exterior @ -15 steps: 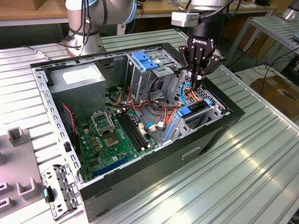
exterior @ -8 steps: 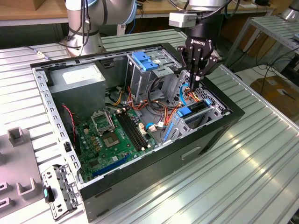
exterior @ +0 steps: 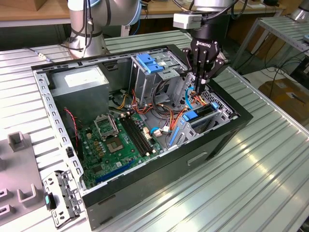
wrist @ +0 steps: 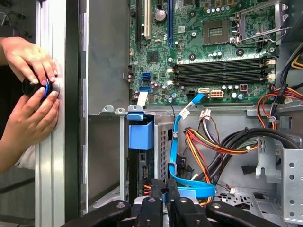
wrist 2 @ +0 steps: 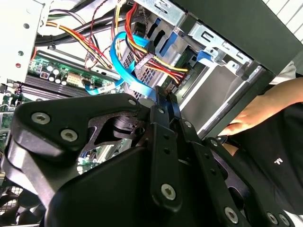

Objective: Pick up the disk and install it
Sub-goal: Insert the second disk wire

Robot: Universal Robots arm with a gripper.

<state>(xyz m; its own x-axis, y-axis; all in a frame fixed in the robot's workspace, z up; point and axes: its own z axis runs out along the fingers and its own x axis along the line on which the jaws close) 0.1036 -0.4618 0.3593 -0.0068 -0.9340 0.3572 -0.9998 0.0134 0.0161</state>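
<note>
**A:** Start close in. What do we have?

**B:** The desk (exterior: 260, 164), and on it the open computer case (exterior: 159, 179) with its motherboard (exterior: 120, 140) bare. In the first wrist view a person's hands (wrist: 31, 90) rest on a black knob (wrist: 35, 87) at the desk's edge.

**A:** And the disk?

**B:** The disk (exterior: 197, 116) is past the motherboard, in the drive bay (exterior: 219, 116) at the exterior view's right end of the case. It stands on edge, down between the bay's metal walls.

**A:** So we are well along?

**B:** We judge so. The pick-up looks finished and the disk is in its slot. We cannot tell whether it is pushed fully home or whether any cable is plugged into it, and that is what may be left.

**A:** What of the end effector?

**B:** The end effector (exterior: 200, 89) hangs just above the bay and points down into it. Its fingers are drawn together with hardly a gap, and something thin seems to be held between them. The blue flat cable (wrist: 184, 182) lies near its tips.

**A:** How does the disk itself look?

**B:** We see little of it, only a narrow dark upper edge and a blue plastic rail along its side. Its label is hidden.

**A:** And farther back?

**B:** The tall metal cage (exterior: 149, 77) with its blue handle comes next. Beyond it, at the exterior view's left, is the grey box (exterior: 79, 89), and then the arm's base (exterior: 87, 29) on the far side of the desk.
</note>
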